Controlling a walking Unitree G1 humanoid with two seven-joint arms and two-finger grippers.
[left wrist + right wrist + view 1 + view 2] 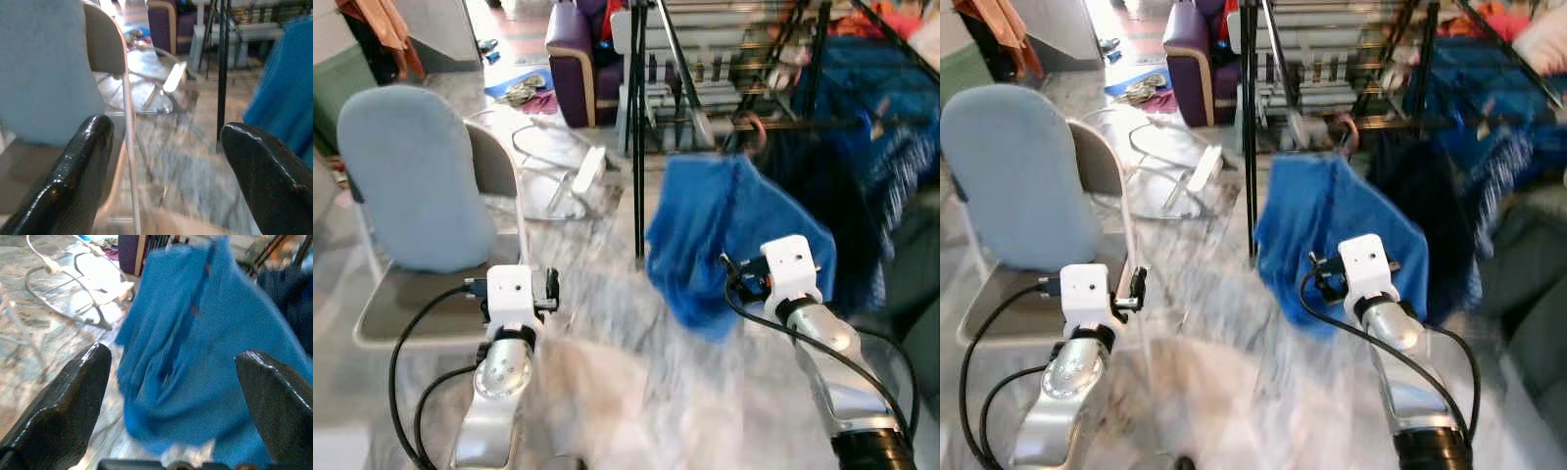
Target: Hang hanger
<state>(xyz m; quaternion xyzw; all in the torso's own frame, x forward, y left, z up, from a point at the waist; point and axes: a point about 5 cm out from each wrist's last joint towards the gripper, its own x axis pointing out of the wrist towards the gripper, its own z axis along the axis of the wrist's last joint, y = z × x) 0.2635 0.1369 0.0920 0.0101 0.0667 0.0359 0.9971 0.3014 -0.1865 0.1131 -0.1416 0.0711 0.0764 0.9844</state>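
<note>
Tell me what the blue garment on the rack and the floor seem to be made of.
The blue garment looks like soft matte woven cloth: it drapes in loose folds. The floor looks like polished grey-veined marble or tile, glossy with window glare, though blur leaves that open.

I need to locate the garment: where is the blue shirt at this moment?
The blue shirt hangs from the drying rack ahead on the robot's right, directly in front of the open right gripper, beside dark clothes.

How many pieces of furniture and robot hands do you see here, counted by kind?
Grey chairs: 1
Purple armchairs: 1
Black clothes racks: 1
Robot hands: 2, the left hand and the right hand, both open
Total: 5
</note>
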